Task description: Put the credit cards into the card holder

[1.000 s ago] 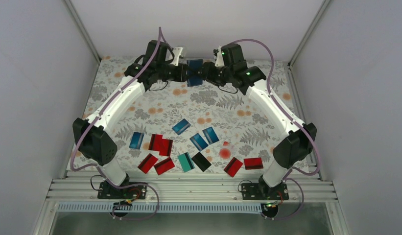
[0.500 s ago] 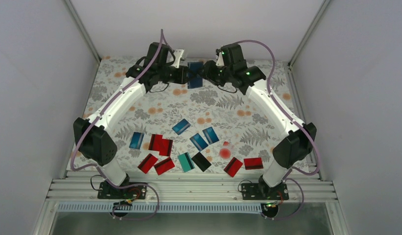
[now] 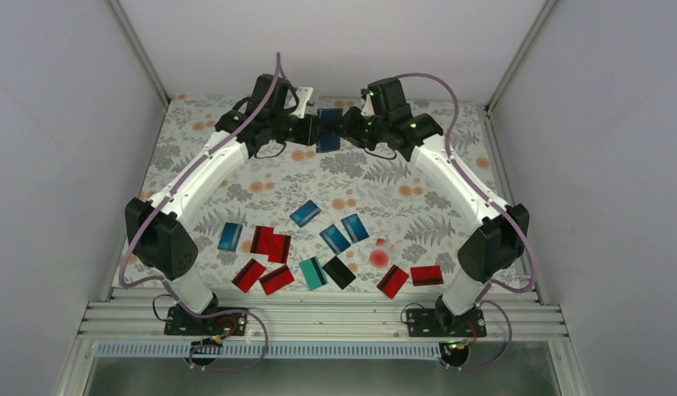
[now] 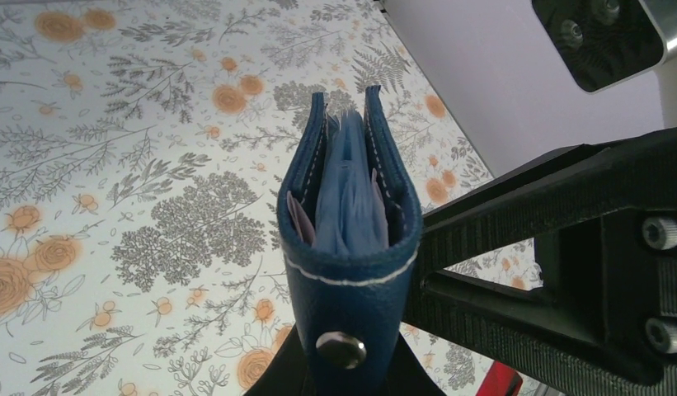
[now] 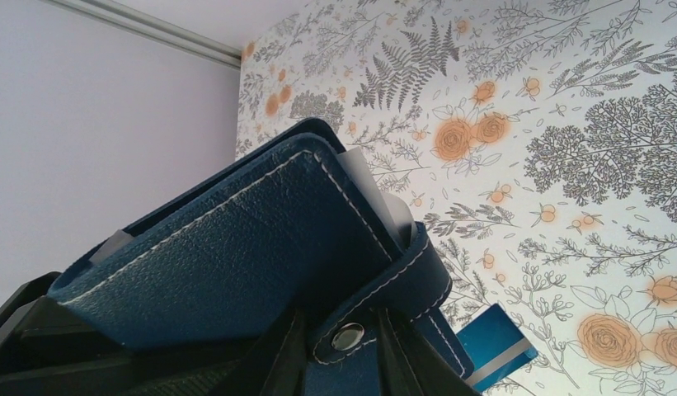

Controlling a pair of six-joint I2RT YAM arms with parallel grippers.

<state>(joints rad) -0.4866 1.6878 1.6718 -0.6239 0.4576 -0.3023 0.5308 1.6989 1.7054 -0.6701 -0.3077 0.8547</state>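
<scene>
Clamping the card holder [image 3: 328,130] from the left, the left gripper [image 3: 311,128] holds it raised over the far end of the table [image 3: 384,173], folded nearly shut. The right gripper [image 3: 345,126] is closing on its closure tab [image 5: 384,297] from the right, while the credit cards [image 3: 273,245] lie scattered across the near half.

Overhead, the card holder [image 3: 328,132] sits half covered by both arm tips, its pockets too small to read. From the left wrist, its bottom runs off the lower edge and the left fingers [image 4: 273,379] barely show behind it. From the right wrist, a blue card [image 5: 493,345] is partly hidden behind the holder's strap.
</scene>
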